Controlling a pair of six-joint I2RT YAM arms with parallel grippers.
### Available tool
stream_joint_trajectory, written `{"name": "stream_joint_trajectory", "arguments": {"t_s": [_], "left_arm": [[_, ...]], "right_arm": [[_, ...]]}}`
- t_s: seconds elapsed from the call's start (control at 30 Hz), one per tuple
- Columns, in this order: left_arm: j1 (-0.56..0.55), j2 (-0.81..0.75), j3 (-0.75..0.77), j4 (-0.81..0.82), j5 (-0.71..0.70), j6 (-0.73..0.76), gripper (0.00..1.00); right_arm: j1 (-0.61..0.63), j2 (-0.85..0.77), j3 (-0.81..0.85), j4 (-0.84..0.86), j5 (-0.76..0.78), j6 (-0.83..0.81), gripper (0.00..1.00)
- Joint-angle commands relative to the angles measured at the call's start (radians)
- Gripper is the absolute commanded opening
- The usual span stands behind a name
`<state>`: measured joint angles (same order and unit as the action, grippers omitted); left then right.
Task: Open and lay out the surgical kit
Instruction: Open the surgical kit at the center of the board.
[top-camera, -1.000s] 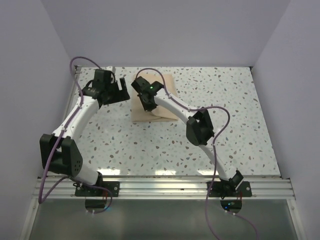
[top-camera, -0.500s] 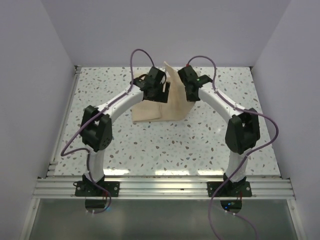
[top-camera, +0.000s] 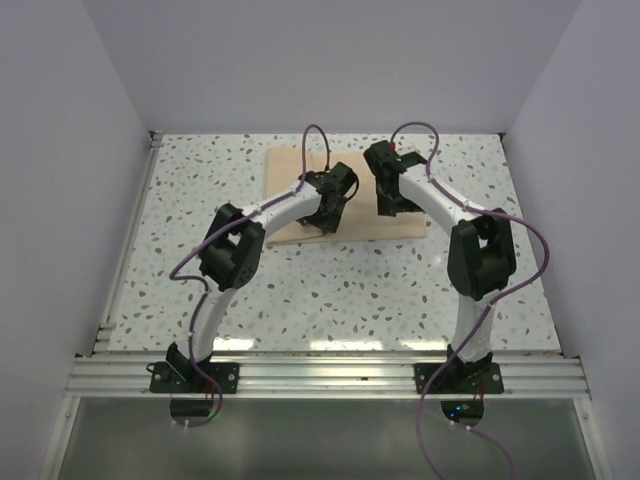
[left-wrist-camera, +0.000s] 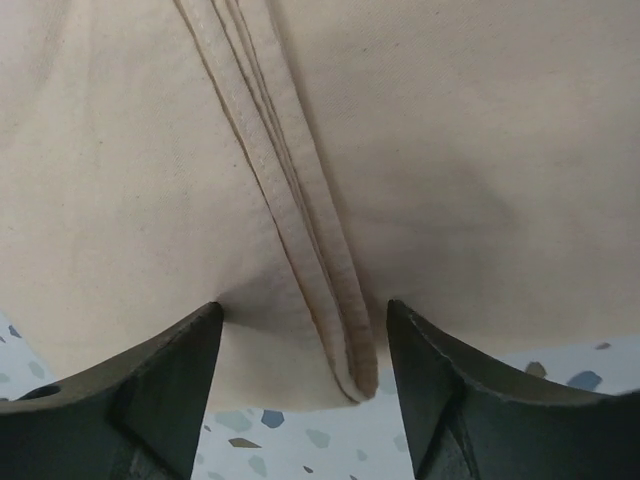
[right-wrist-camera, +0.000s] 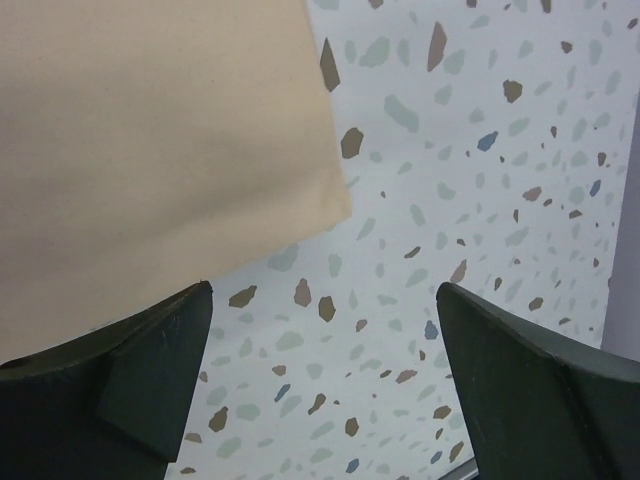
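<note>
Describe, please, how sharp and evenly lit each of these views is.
Top external: soft, even light, sharp, faint glare on the table at its near edge. Left wrist: cloth wrap crisp, shaded right of its seam; fingers dark. Right wrist: speckles sharp, fingers dark.

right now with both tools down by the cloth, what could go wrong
The open left tool straddles the stacked stitched hems of the tan cloth wrap; closing may pinch several layers and drag the whole wrap. The open right tool hangs well above the cloth near its right edge, so closing there would likely miss.
</note>
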<state>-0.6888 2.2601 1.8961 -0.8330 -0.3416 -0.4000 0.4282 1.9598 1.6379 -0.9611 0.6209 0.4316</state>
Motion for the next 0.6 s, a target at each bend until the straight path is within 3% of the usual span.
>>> {"name": "stream_joint_trajectory", "arguments": {"t_s": [0.0,0.1,0.13,0.23,0.33,0.43,0.53,0.57], "left_arm": [[0.000,0.027,0.026,-0.055,-0.071,0.009,0.68],[0.000,0.041,0.040,-0.055,-0.063,0.016,0.43],[0.000,0.042,0.050,-0.060,-0.063,0.020,0.24],[0.006,0.033,0.127,-0.104,-0.095,0.013,0.00],[0.043,-0.023,0.201,-0.138,-0.105,0.004,0.00],[0.128,-0.137,0.181,-0.150,-0.109,-0.035,0.00],[0.263,-0.314,0.002,-0.132,-0.109,-0.103,0.00],[0.302,-0.415,-0.129,-0.097,-0.105,-0.115,0.00]], "right_arm": [[-0.011,-0.042,0.100,-0.050,0.091,0.050,0.98],[-0.020,-0.056,0.144,-0.050,0.103,0.047,0.98],[-0.022,-0.059,0.157,-0.050,0.100,0.044,0.98],[-0.034,-0.039,0.215,-0.051,0.089,0.030,0.98],[-0.051,0.014,0.283,-0.060,0.074,0.019,0.98],[-0.084,0.074,0.362,-0.061,0.014,0.003,0.95],[-0.112,0.129,0.451,-0.039,-0.075,-0.002,0.91],[-0.127,0.173,0.502,-0.036,-0.101,-0.004,0.90]]}}
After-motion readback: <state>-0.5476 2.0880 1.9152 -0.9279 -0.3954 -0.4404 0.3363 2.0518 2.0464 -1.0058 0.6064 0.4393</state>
